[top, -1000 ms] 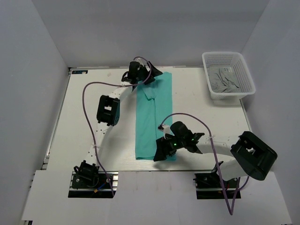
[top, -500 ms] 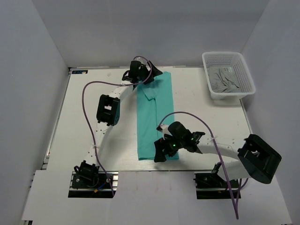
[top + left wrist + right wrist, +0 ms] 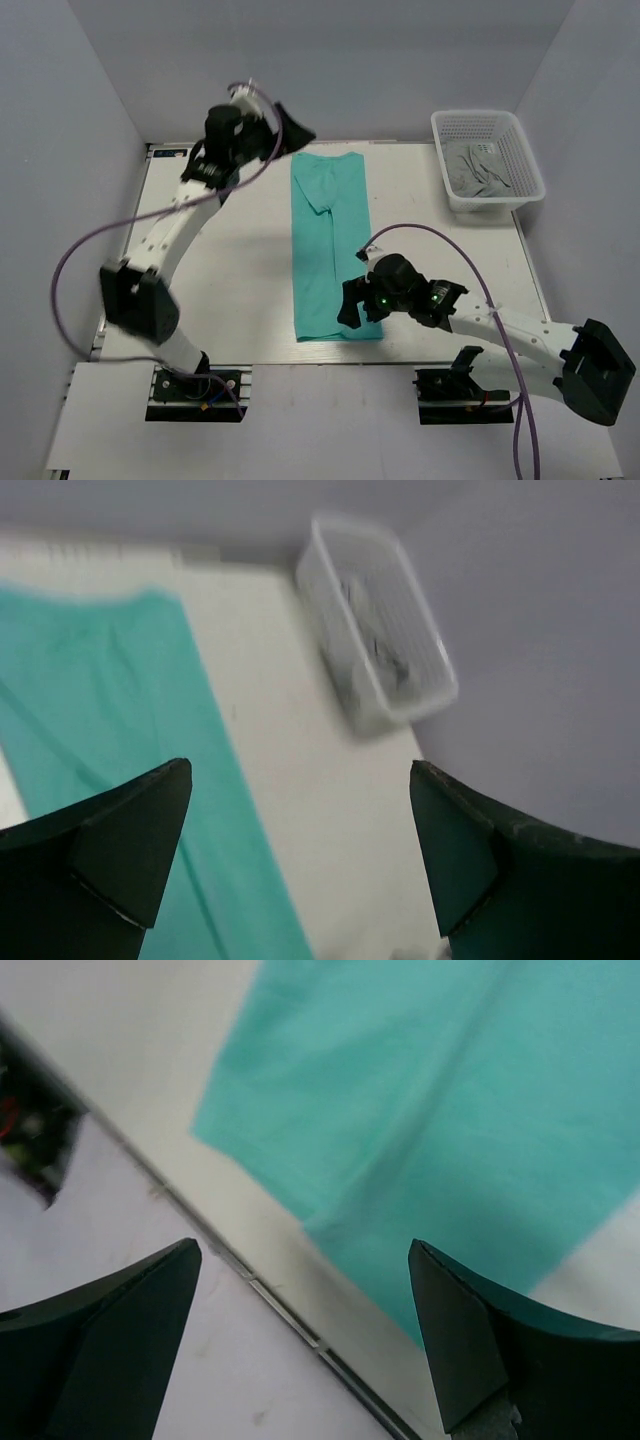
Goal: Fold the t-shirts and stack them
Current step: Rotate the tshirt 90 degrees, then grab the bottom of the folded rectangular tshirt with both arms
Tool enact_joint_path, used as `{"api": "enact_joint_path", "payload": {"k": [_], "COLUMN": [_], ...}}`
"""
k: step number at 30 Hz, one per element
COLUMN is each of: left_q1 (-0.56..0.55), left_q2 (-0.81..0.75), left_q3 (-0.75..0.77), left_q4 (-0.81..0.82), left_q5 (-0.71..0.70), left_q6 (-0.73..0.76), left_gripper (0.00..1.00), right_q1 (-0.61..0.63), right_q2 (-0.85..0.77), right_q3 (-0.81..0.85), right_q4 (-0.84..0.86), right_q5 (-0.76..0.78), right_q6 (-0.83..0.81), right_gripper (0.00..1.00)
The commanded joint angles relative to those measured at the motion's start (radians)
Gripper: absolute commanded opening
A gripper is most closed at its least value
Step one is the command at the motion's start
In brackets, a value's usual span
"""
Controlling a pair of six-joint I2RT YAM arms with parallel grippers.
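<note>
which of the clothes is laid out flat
The green t-shirt on the table, folded into a long flat strip; the grey clothes lie crumpled in the white basket.

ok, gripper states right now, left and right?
Left gripper: open, empty.
Right gripper: open, empty, by the t-shirt near corner.

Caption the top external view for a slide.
T-shirt folded into a long strip on the table; left gripper and right gripper open, holding nothing.
</note>
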Motion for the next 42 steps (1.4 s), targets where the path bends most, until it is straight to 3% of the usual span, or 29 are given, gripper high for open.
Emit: {"api": "enact_joint_path", "payload": {"k": [1,3,5,11,15,20,29,33,42], "left_q1": [-0.023,-0.034,-0.045,-0.106,-0.134,-0.205,-0.331,-0.377,-0.396], "left_q2": [-0.254,-0.385,-0.529,-0.852,-0.925,-0.901,-0.743,-0.613,-0.488], "left_q3": [-0.489,-0.76,-0.896,-1.102,-1.231,-1.384,-1.374,-1.332,-1.283], "left_q4": [0.041,0.088,0.017,-0.223,-0.28,-0.192,-0.155,-0.145,-0.154], "left_q5": [0.037,0.029,0.016,0.039,0.161,0.232,0.147,0.078,-0.019], "left_q6": [-0.022,-0.082,-0.1,-0.122,-0.14,-0.188,-0.197,-0.176,-0.148], "left_gripper": [1.0,1.0,1.0,1.0,1.0,1.0,1.0,0.92,0.7], "right_q1": [-0.006,-0.003,-0.004,-0.015,-0.021,-0.027,-0.036,-0.041,-0.053], "right_q2": [0.046,0.077,0.077,0.045,-0.004,-0.026,-0.033,-0.029,0.017], "right_q3": [0.015,0.026,0.023,-0.014,-0.05,-0.103,-0.172,-0.197,-0.203], "right_q4": [-0.124,-0.143,-0.145,-0.206,-0.22,-0.206,-0.142,-0.119,-0.103], "right_q5": [0.249,0.274,0.269,0.254,0.222,0.187,0.148,0.144,0.111], "right_q6": [0.092,0.112,0.11,0.188,0.236,0.302,0.38,0.391,0.388], "right_gripper": [0.9,0.9,0.9,0.9,0.9,0.9,0.9,0.9,0.82]}}
